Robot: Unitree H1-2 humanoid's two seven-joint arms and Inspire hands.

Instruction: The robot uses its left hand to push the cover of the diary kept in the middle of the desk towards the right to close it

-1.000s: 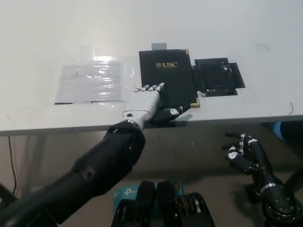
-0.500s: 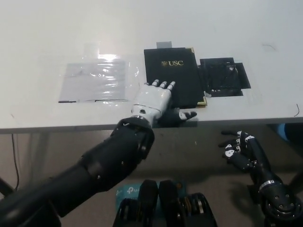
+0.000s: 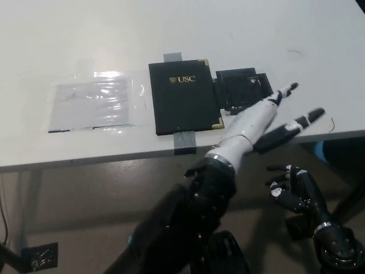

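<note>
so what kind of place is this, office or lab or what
Probably a lab or test workspace, not a lived-in office: a plain white desk holds only a closed black USC diary taped at its edges, a clear plastic sleeve, and a black patch.

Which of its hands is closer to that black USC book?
Left. The white left hand hovers just right of the diary, fingers spread; the black right hand hangs below the desk edge.

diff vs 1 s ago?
The white left robot hand has lifted off the closed black USC diary and swung right, past its right edge, fingers spread, holding nothing. The camera view shifted too. Diary shut as before; clear plastic sheet unmoved; black right robot hand still low beside the desk.
</note>
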